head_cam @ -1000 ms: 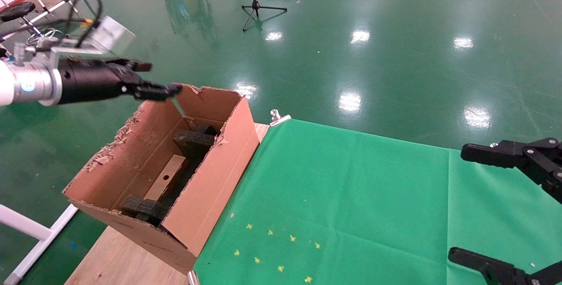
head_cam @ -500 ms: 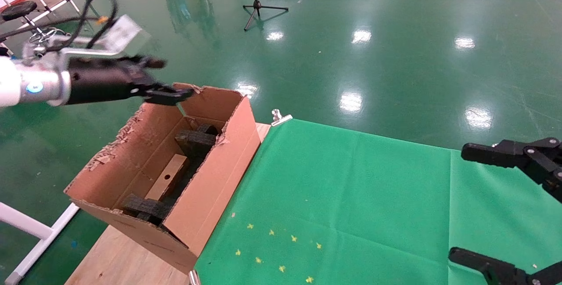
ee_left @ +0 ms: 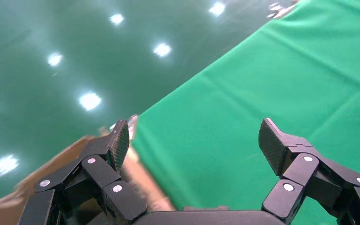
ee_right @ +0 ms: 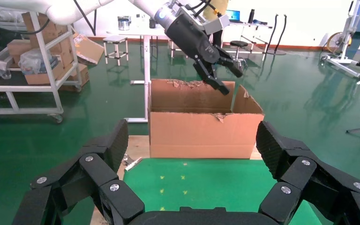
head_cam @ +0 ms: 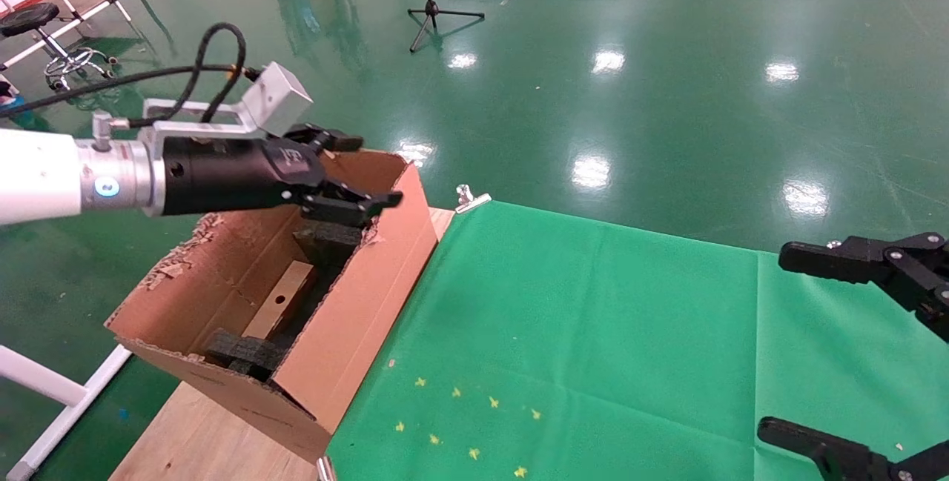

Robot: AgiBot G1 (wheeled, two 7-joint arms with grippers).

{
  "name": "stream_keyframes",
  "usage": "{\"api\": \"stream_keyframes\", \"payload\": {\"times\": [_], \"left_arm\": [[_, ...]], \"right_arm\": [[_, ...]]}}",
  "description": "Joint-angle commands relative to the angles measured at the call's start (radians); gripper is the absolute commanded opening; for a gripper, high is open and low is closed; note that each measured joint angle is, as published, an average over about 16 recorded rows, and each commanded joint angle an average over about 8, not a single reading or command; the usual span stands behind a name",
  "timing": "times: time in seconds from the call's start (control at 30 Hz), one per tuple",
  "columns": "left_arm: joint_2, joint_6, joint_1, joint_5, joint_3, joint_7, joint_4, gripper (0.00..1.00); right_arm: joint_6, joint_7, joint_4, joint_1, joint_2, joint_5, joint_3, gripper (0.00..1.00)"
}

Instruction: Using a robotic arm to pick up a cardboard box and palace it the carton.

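The carton [head_cam: 356, 303] stands tilted on the table's left end, with black foam blocks [head_cam: 330, 238] inside; it also shows in the right wrist view [ee_right: 201, 133]. A flat brown slab [head_cam: 285, 297], apparently the cardboard box, lies inside the carton between the foam blocks. My left gripper [head_cam: 367, 172] on the white robotic arm [head_cam: 37, 184] hovers over the carton's far end, open and empty. It also shows in its own view [ee_left: 194, 136] and in the right wrist view [ee_right: 222, 77]. My right gripper [head_cam: 782, 344] is open and empty at the table's right side [ee_right: 192, 140].
A green cloth [head_cam: 593, 333] with small yellow marks [head_cam: 474, 422] covers the table right of the carton. A metal clip [head_cam: 472, 199] holds its far corner. Bare wood [head_cam: 200, 436] shows under the carton. A tripod stand [head_cam: 434, 10] is on the floor behind.
My left gripper has moved right, from beyond the carton's far left corner to over its far end, and stays open. The slab in the carton and the right gripper have not moved.
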Motion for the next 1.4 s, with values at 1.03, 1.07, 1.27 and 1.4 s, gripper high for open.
{"api": "stream_keyframes", "payload": {"times": [1.03,1.07,1.27,1.4], "left_arm": [[0.05,0.205,0.222,-0.536,-0.088,0.268,-0.162,1.0],[0.052,0.212,0.229,-0.554,-0.09,0.277,-0.168,1.0],[0.061,0.249,0.269,-0.65,-0.106,0.325,-0.197,1.0],[0.065,0.268,0.289,-0.699,-0.114,0.347,-0.213,1.0]], "right_arm": [[0.0,-0.001,0.0,0.0,0.0,0.001,-0.001,1.0],[0.0,-0.001,0.0,0.0,0.0,0.001,-0.001,1.0],[0.001,-0.001,0.0,0.0,0.001,0.001,-0.001,1.0],[0.001,-0.001,0.0,0.0,0.001,0.001,-0.001,1.0]]}}
